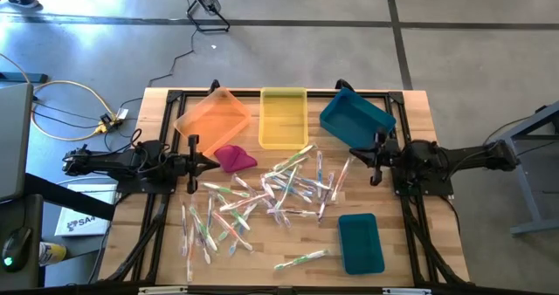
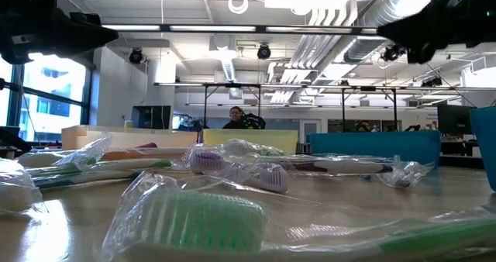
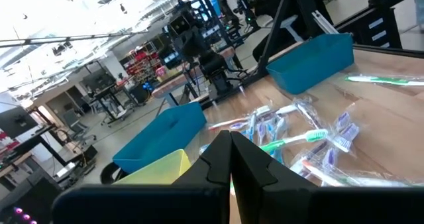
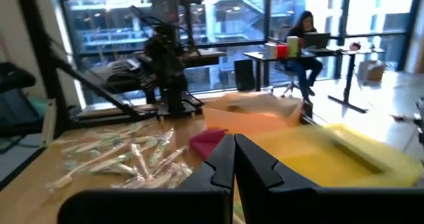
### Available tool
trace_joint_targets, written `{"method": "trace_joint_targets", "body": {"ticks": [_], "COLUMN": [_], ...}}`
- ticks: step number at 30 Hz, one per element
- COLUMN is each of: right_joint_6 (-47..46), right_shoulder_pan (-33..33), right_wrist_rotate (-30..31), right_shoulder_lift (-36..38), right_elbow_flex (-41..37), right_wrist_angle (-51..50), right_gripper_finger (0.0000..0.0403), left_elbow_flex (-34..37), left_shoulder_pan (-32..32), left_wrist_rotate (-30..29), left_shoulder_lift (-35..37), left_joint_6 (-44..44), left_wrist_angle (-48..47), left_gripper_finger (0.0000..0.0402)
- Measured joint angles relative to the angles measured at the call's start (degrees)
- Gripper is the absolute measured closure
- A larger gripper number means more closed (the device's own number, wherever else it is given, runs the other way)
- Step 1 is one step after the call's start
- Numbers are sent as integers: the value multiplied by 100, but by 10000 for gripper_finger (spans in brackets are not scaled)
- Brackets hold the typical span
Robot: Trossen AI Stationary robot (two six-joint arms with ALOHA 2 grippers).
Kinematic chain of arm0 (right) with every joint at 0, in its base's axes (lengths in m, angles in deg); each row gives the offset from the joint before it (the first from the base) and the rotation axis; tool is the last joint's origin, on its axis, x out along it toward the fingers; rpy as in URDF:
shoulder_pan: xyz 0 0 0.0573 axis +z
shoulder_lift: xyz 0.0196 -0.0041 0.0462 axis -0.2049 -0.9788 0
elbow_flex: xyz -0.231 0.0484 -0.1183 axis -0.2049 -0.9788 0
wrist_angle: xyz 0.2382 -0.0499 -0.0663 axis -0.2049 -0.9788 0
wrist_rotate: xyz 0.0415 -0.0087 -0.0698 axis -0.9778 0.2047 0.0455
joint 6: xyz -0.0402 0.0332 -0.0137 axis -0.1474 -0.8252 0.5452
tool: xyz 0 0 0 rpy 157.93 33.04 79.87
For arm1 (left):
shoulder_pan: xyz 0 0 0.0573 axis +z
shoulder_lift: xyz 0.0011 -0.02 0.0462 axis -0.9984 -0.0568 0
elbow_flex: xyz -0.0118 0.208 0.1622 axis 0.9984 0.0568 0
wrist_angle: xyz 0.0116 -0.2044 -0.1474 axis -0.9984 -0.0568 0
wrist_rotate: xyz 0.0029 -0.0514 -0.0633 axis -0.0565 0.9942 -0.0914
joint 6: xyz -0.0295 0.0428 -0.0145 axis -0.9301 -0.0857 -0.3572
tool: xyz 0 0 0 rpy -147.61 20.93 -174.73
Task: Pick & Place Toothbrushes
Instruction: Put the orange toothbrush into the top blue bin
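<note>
Many toothbrushes (image 1: 262, 199) in clear wrappers lie scattered flat across the middle of the wooden table, and some fill the front of the low view (image 2: 194, 215). My left gripper (image 1: 212, 162) hovers shut at the table's left side, pointing level toward the pile; its fingertips (image 3: 230, 151) are closed together with nothing between them. My right gripper (image 1: 354, 153) hovers shut at the right side, facing the left one across the pile, its fingertips (image 4: 234, 148) also closed on nothing.
Along the far edge stand an orange bin (image 1: 212, 116), a yellow bin (image 1: 283, 116) and a tilted teal bin (image 1: 356, 116). A second teal bin (image 1: 360, 243) sits near the front right. A magenta cloth lump (image 1: 234, 158) lies just beyond my left gripper.
</note>
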Motion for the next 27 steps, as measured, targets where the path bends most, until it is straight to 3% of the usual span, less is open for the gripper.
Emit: {"method": "trace_joint_targets", "body": {"ticks": [5, 14, 27], "right_joint_6": [264, -221, -195], "right_shoulder_pan": [0, 0, -2], "right_wrist_rotate": [-272, -320, -727], "right_shoulder_lift": [-647, -1868, -2880], "right_elbow_flex": [845, 2093, 3599], "right_wrist_angle": [-754, -2616, -4431], "right_gripper_finger": [400, 400, 400], "left_elbow_flex": [0, -2, -2], "left_shoulder_pan": [0, 0, 0], "left_wrist_rotate": [-2, -4, -4], "left_shoulder_lift": [0, 0, 0], "left_joint_6": [0, 7, 22], "left_wrist_angle": [8, 162, 116], "left_gripper_finger": [402, 402, 402]}}
